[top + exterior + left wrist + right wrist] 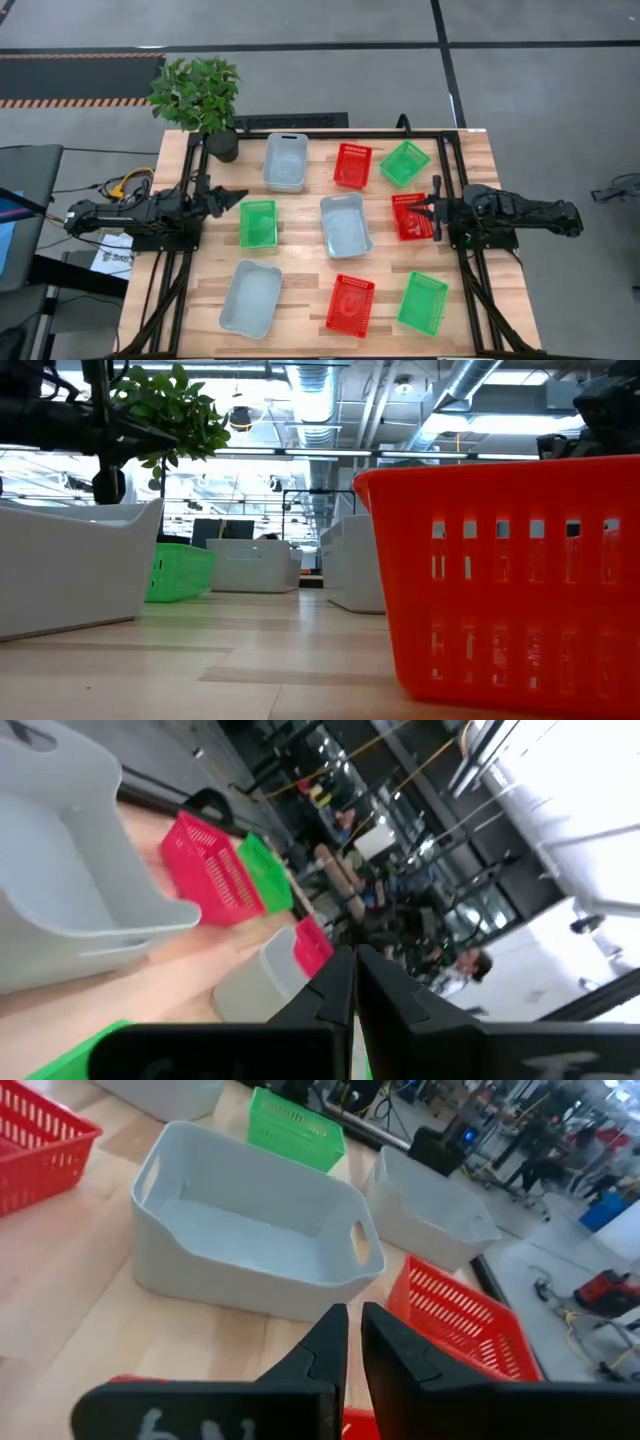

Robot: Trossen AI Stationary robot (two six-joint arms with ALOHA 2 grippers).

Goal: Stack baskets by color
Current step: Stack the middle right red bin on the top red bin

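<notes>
Nine baskets (345, 224) spread unstacked across the counter (300, 285), left hand (240, 196) closed and empty, right hand (431, 206) hovering over a red basket (408, 218) near the right edge

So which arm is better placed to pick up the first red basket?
The right arm, probably: its gripper hangs over the middle red basket, while the left gripper is beside a green basket.
</notes>
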